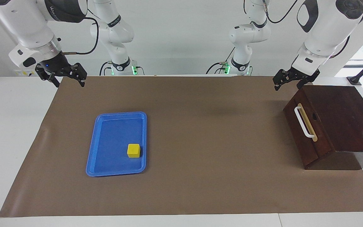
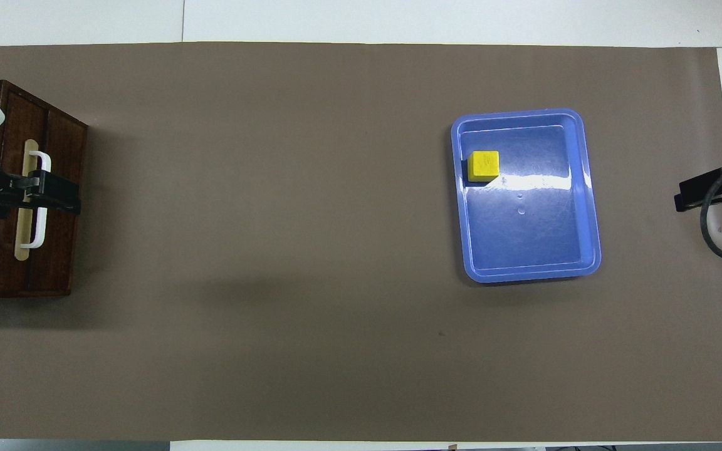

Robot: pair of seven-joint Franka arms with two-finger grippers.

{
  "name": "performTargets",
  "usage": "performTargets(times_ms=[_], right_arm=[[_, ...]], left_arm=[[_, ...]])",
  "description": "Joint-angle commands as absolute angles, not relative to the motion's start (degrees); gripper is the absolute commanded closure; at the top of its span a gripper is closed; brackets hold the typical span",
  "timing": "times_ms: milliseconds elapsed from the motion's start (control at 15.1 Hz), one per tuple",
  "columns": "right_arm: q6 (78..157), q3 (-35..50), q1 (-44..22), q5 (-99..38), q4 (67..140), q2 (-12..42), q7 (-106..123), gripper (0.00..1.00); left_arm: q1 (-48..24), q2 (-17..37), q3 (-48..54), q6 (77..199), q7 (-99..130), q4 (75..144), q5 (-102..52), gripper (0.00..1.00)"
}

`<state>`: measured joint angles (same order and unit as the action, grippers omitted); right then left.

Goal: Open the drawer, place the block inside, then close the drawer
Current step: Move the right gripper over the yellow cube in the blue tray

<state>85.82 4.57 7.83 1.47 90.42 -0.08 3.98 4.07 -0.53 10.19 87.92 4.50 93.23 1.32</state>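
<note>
Facing view shows the drawer [image 1: 306,132] shut at about three o'clock, its white handle [image 1: 303,123] untouched. The left gripper [image 1: 290,80] hangs above the box's handle side, fingers spread and holding nothing. The right gripper [image 1: 64,77], at about ten o'clock, waits with fingers spread, empty. The block [image 1: 133,150] sits in the blue tray [image 1: 112,171], at eight o'clock from the table's middle. One risk, I think: the handle bar is thin, so a slightly misplaced approach could slip off it, or push the box instead of pulling the drawer.
</note>
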Motion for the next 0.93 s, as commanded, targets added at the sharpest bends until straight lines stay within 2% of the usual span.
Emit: performTargets(times_ms=[0, 463, 662, 860], right_arm=[[86.04, 5.1, 8.61, 2.29, 89.91, 0.18, 5.54, 0.0], [87.01, 5.01, 8.88, 1.32, 90.61, -0.17, 5.71, 0.0], [87.36, 4.92, 8.7, 1.32, 91.4, -0.44, 5.01, 0.0], [91.92, 4.92, 8.79, -0.08, 97.18, -2.63, -3.06, 0.0]], left_arm=[[4.22, -1.67, 9.84, 89.12, 3.52, 94.83, 1.58, 0.0], [4.13, -1.76, 9.76, 91.83, 1.07, 96.41, 1.93, 0.0], [5.44, -2.11, 9.67, 99.99, -0.79, 102.81, 5.42, 0.0], [6.41, -1.32, 9.67, 110.71, -2.63, 108.62, 12.11, 0.0]])
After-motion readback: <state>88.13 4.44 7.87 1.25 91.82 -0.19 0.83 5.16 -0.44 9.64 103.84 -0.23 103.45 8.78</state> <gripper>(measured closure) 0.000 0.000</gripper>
